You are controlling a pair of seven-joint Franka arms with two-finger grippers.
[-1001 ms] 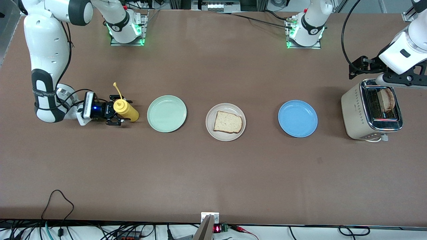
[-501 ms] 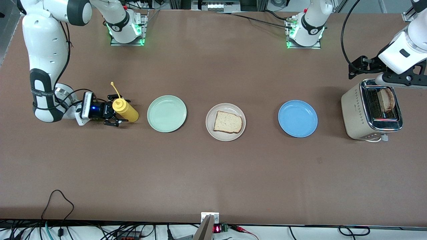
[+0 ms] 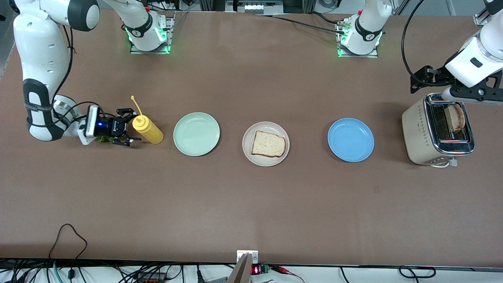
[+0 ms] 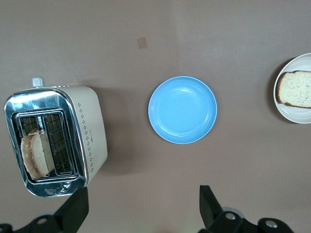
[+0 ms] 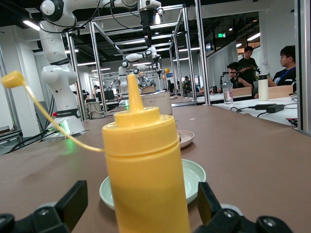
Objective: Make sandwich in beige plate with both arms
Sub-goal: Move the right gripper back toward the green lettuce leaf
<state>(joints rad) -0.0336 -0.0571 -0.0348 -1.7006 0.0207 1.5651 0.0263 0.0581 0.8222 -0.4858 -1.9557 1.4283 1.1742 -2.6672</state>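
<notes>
One bread slice lies on the beige plate in the middle of the table. A second slice stands in the toaster at the left arm's end. My left gripper hangs open above the toaster with nothing between its fingers. My right gripper is low at the right arm's end, open, its tips just short of a yellow squeeze bottle. That bottle fills the right wrist view. A bit of green lettuce shows under the right wrist.
A mint-green plate sits between the bottle and the beige plate. A blue plate sits between the beige plate and the toaster. Both are bare. The bottle's cap hangs on a thin strap.
My right gripper has drawn back from the yellow bottle toward the right arm's end of the table, uncovering a bit of green leaf. The left arm has not moved.
</notes>
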